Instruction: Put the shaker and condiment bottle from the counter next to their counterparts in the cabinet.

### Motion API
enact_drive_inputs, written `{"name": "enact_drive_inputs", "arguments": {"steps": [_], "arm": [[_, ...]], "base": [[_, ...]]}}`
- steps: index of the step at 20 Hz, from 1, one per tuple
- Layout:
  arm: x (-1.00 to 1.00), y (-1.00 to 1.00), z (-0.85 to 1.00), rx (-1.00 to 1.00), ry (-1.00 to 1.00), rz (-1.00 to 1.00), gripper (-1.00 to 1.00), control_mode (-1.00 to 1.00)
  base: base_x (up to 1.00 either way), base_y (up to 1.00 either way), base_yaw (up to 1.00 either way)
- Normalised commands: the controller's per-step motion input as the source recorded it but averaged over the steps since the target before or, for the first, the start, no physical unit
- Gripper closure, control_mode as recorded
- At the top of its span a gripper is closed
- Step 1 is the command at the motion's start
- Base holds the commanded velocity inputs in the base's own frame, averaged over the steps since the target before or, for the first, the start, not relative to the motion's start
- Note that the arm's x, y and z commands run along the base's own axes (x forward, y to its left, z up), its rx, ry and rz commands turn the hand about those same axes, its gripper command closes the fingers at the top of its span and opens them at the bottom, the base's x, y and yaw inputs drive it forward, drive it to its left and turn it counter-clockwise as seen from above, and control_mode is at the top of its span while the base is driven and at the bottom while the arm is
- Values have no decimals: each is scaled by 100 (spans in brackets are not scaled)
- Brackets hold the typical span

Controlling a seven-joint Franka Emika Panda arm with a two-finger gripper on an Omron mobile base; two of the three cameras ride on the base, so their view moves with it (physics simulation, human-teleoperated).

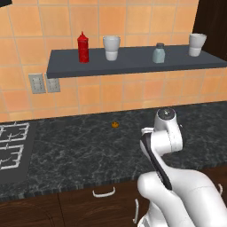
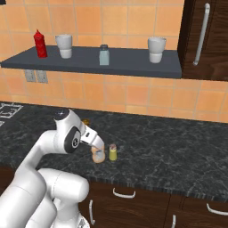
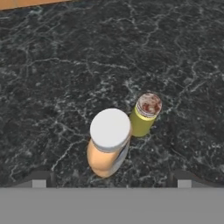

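Observation:
The condiment bottle point(image 3: 105, 148), tan-orange with a pale cap, stands on the black counter point(image 3: 57, 65). The yellow-green shaker point(image 3: 146, 114) stands right beside it. My gripper point(image 3: 111, 180) hovers open above the two, with one fingertip point(image 3: 39, 179) far out on each side and nothing between them. In the right base view my hand partly covers the condiment bottle point(image 2: 98, 156), and the shaker point(image 2: 113, 152) shows beside it near the counter's front. On the cabinet shelf point(image 2: 133, 67) stand the counterparts: the red bottle point(image 2: 40, 43) and the grey-blue shaker point(image 2: 104, 55).
Two white cups point(image 2: 64, 46) point(image 2: 156, 49) also stand on the shelf. A small orange item point(image 1: 115, 124) lies near the back of the counter. A stove point(image 1: 13, 146) is at the left. A tall dark cupboard point(image 2: 209, 40) closes the shelf's right end.

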Motion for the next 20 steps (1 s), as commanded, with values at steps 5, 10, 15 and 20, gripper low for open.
{"name": "enact_drive_inputs", "arguments": {"steps": [5, 10, 15, 20], "arm": [[7, -6, -20, 0, 0, -2, -100, -100], [3, 0, -29, 0, 0, -3, -100, -100], [6, 0, -35, 0, 0, -3, -100, -100], [4, 0, -35, 0, 0, -4, -100, -100]], "base": [[0, 0, 0], [0, 0, 0], [0, 0, 0], [0, 0, 0]]}}
